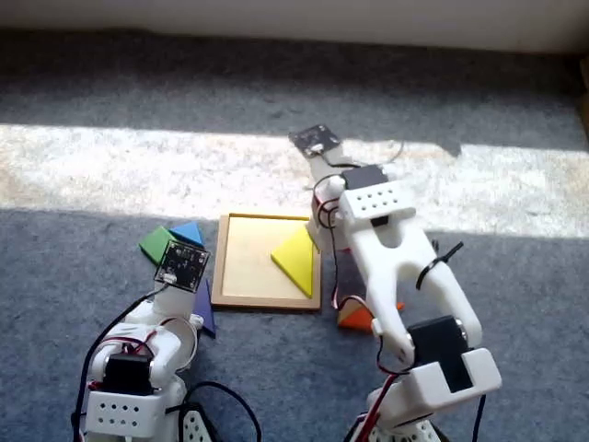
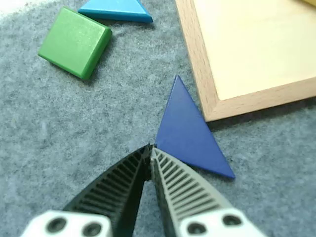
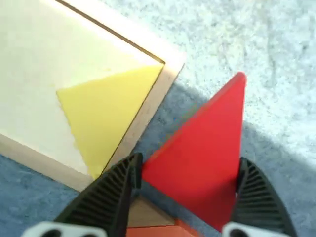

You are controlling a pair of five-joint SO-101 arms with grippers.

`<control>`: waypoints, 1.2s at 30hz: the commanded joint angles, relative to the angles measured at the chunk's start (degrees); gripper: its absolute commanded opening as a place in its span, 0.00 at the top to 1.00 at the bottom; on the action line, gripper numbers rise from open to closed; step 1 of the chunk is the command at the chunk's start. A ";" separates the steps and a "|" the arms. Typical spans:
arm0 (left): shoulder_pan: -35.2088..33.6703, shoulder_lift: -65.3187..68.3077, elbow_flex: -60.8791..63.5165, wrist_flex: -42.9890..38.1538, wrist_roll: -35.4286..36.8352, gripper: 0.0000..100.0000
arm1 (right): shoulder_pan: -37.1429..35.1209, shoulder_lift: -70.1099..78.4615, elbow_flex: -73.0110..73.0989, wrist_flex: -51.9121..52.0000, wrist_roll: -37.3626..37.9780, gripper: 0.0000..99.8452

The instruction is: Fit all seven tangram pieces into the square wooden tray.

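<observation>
The right gripper point(image 3: 187, 167) hung beside the tray point(image 3: 169, 74), fingers clasping the red triangle point(image 3: 202, 143); the left gripper point(image 2: 149, 150), fingers together, pointed down at the blue triangle point(image 2: 186, 131).

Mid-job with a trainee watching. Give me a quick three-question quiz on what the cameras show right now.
1. True or false: the yellow triangle lies inside the wooden tray.
2. Which piece sits between the fingers of the right gripper? A) green square B) red triangle C) light blue triangle
3. Fill in: the left gripper is ___, its tips at a corner of the dark blue triangle.
Key: 1 true; 2 B; 3 shut.
</observation>
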 commanded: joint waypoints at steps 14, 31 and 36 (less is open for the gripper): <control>-0.75 -1.71 1.19 0.09 0.44 0.99 | -16.31 -3.30 -1.71 -12.62 23.91 0.78; -0.75 -1.71 1.19 0.09 0.44 0.99 | -18.51 9.27 -7.52 -13.76 24.53 0.61; -0.75 -1.71 1.19 0.09 0.44 0.99 | -18.51 8.40 -9.27 -9.63 24.53 0.61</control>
